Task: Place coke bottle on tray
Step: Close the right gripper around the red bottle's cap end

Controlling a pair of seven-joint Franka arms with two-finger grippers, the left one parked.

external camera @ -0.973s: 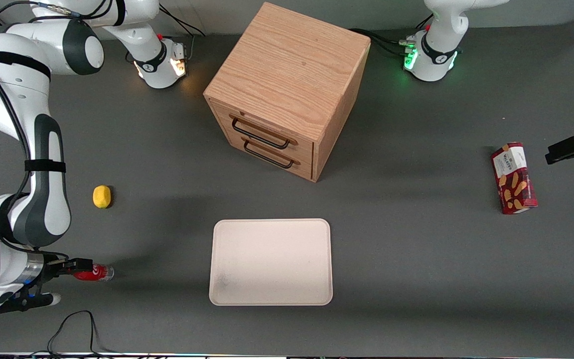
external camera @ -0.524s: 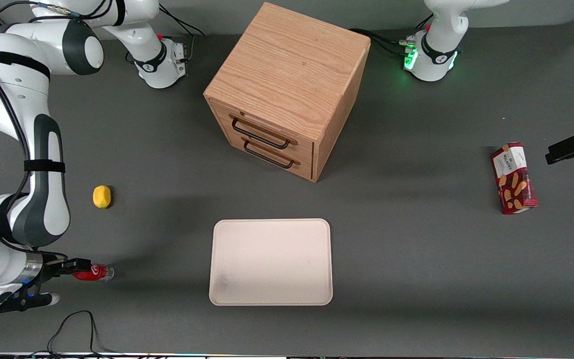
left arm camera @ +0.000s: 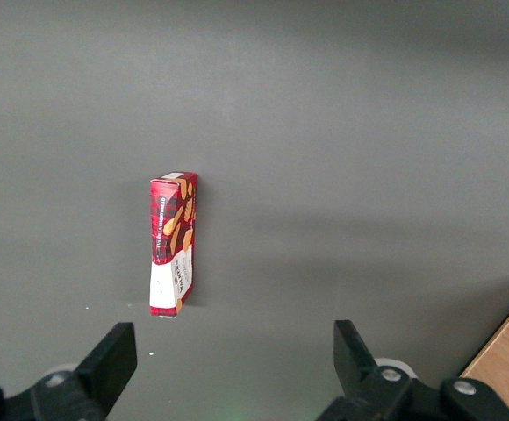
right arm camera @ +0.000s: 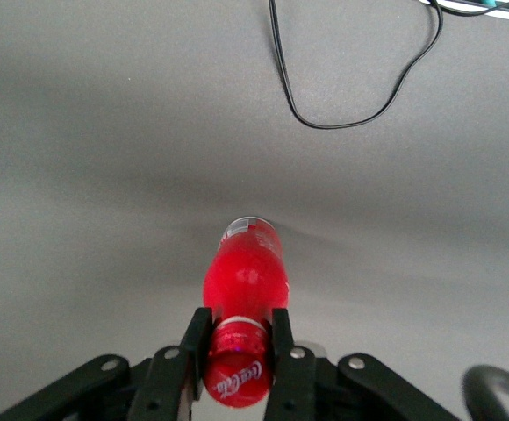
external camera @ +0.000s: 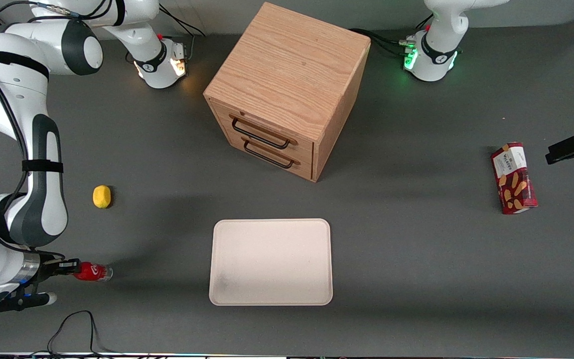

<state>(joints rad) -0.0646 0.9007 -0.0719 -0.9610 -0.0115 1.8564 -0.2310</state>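
Observation:
The coke bottle [external camera: 91,272] is a small red bottle with a red cap and clear base, at the working arm's end of the table. My gripper [external camera: 71,268] is shut on its cap end, its fingers well above the table. In the right wrist view the two black fingers [right arm camera: 197,338] clamp the red cap [right arm camera: 237,364] and the bottle [right arm camera: 246,272] points away from the camera. The cream-beige tray [external camera: 270,262] lies flat near the table's front edge, well apart from the bottle, toward the table's middle.
A wooden two-drawer cabinet [external camera: 287,89] stands farther from the front camera than the tray. A yellow lemon [external camera: 101,196] lies farther from the camera than the bottle. A red snack box [external camera: 513,177] lies toward the parked arm's end. A black cable [external camera: 72,329] loops by the front edge.
The gripper and bottle have hardly moved.

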